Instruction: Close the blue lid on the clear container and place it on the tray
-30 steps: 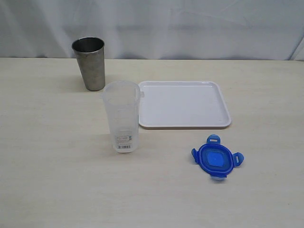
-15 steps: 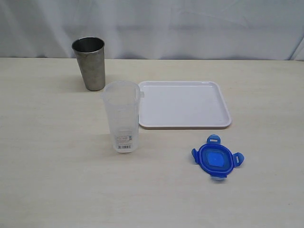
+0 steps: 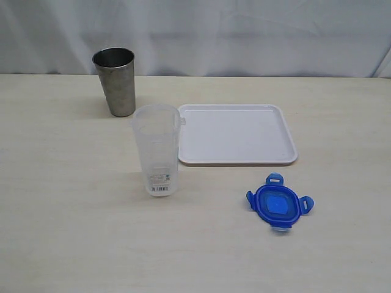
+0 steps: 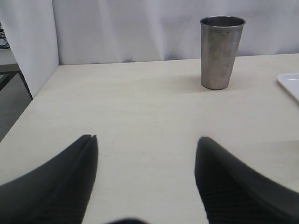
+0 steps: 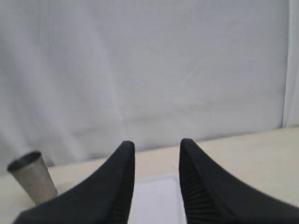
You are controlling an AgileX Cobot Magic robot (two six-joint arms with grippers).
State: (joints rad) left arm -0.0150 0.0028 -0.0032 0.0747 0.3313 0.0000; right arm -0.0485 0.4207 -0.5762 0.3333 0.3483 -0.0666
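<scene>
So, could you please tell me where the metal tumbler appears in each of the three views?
Exterior view: the metal tumbler stands in the upper left of the picture, behind the clear container.
Left wrist view: upper right of the picture, upright on the table.
Right wrist view: lower left corner, blurred.
Shared landmark: the tray, in every view; the left wrist view shows only its corner, the right wrist view a white patch.
</scene>
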